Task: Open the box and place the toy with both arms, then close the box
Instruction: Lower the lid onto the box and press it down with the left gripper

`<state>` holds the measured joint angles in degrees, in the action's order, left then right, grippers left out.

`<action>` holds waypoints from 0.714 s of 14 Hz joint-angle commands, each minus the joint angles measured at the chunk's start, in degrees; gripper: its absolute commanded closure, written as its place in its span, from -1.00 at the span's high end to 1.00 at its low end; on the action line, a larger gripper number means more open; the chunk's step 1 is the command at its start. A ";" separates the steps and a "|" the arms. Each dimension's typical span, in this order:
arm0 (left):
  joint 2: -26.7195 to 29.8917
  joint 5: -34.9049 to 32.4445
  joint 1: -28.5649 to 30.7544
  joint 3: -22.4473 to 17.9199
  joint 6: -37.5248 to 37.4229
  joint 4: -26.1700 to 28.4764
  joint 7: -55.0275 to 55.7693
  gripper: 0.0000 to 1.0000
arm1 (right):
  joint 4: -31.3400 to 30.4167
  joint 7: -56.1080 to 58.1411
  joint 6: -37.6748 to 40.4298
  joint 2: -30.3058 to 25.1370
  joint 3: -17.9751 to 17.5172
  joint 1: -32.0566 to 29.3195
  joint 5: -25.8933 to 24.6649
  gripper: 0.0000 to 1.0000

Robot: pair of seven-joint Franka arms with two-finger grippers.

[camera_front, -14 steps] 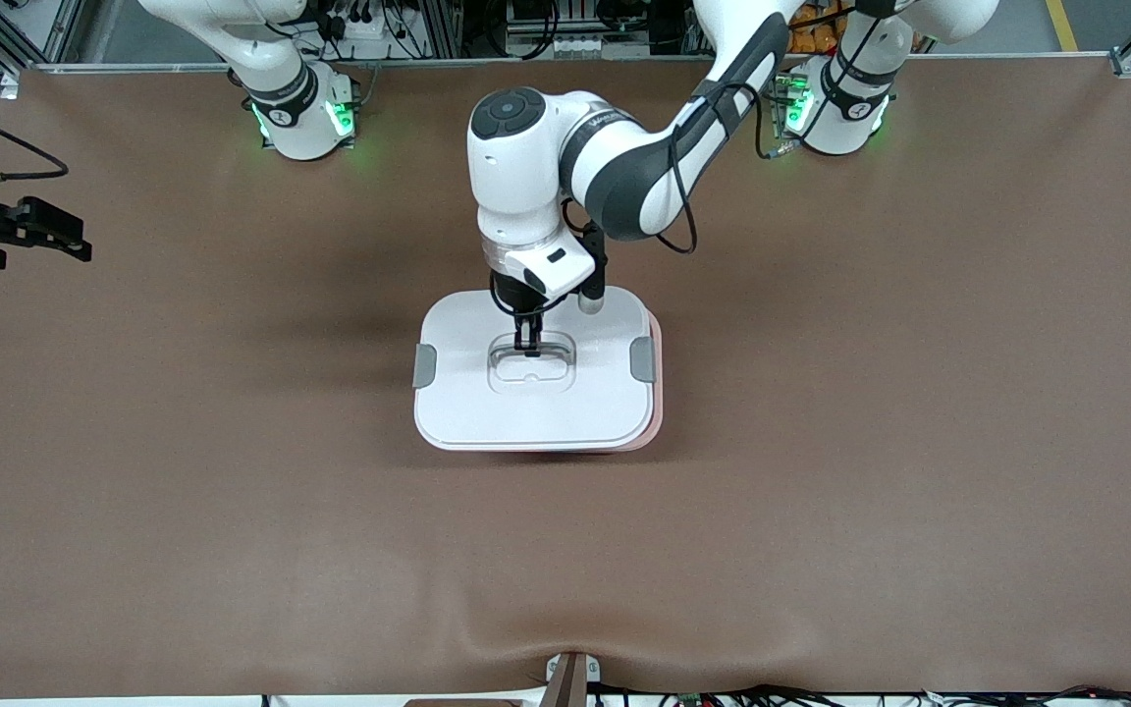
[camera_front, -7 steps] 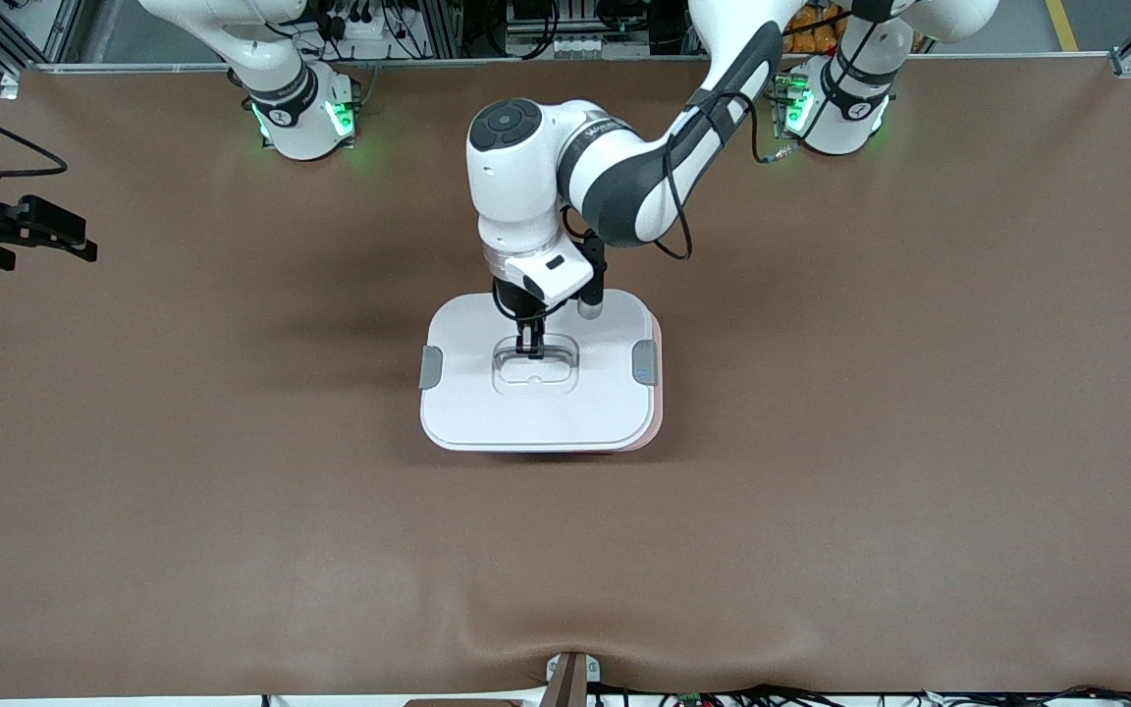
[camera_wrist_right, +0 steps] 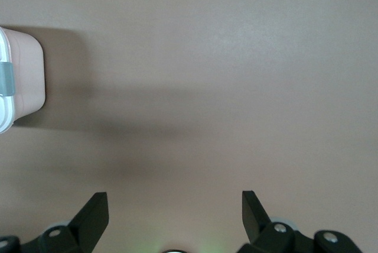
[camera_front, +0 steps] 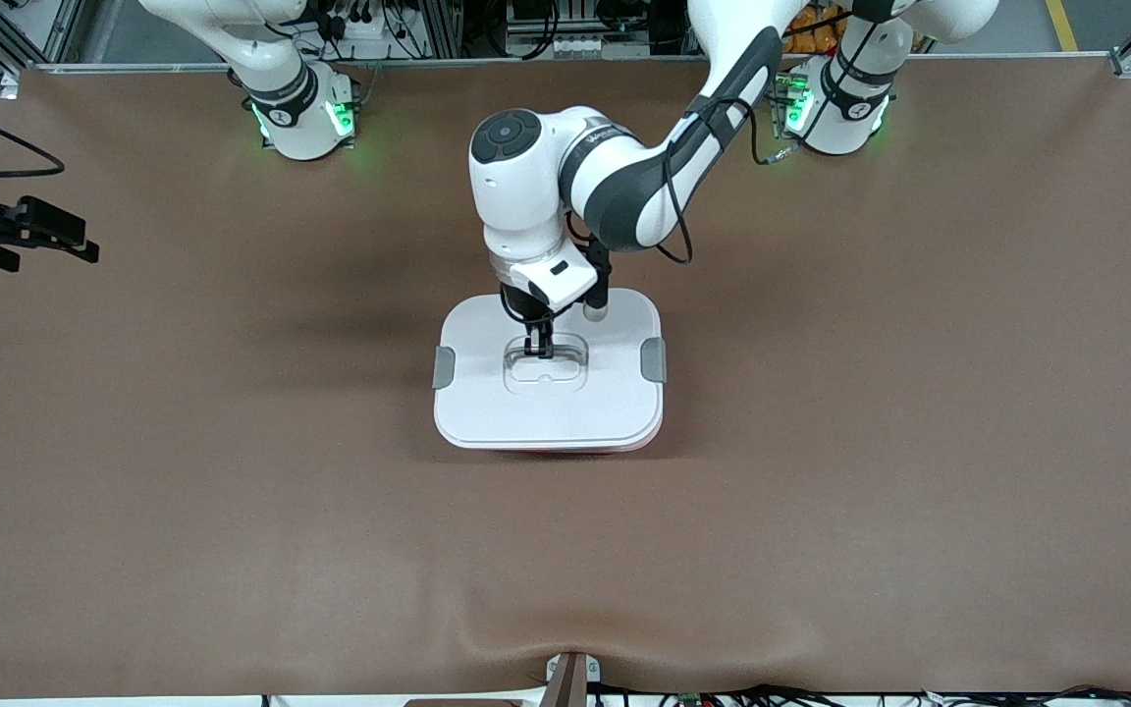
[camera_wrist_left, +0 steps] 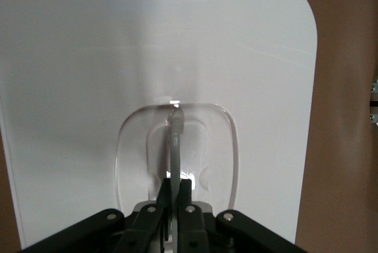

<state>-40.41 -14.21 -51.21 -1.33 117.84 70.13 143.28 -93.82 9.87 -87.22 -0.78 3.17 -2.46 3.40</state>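
The box [camera_front: 661, 417] stands mid-table; only a thin pink strip of it shows under its white lid [camera_front: 546, 407]. The lid has a grey clip [camera_front: 444, 367] on each side. My left gripper [camera_front: 538, 346] is over the lid's middle, shut on the thin handle [camera_wrist_left: 175, 140] standing up from the recess. In the left wrist view the left gripper [camera_wrist_left: 177, 185] pinches that handle between both fingers. My right gripper [camera_front: 84, 245] waits open and empty above the table at the right arm's end. The right wrist view shows the right gripper [camera_wrist_right: 174, 197] and the box's pink wall [camera_wrist_right: 26, 81]. The toy is out of view.
The brown table cloth [camera_front: 821, 491] has a raised fold [camera_front: 565, 638] at the edge nearest the front camera. The two arm bases [camera_front: 300, 113] stand at the table's back edge.
The left gripper has carried the lid down and toward the left arm's end, so it now sits nearly square over the box. The right arm has barely moved.
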 commanded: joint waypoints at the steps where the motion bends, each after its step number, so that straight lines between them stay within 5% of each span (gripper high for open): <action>1: 0.60 -0.73 -0.12 -0.34 -0.68 0.36 -0.72 -1.00 | 1.18 0.23 -0.66 1.04 -0.54 -1.23 -0.15 1.00; 10: 0.60 -0.64 -0.03 -0.17 -0.68 2.21 -0.98 -1.00 | 1.18 0.23 -0.67 1.31 -0.54 -1.32 -0.15 1.00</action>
<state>-40.41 -14.21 -51.16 -1.31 117.88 71.20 143.23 -93.81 9.87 -88.18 -0.05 3.44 -2.55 3.35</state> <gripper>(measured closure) 0.930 0.000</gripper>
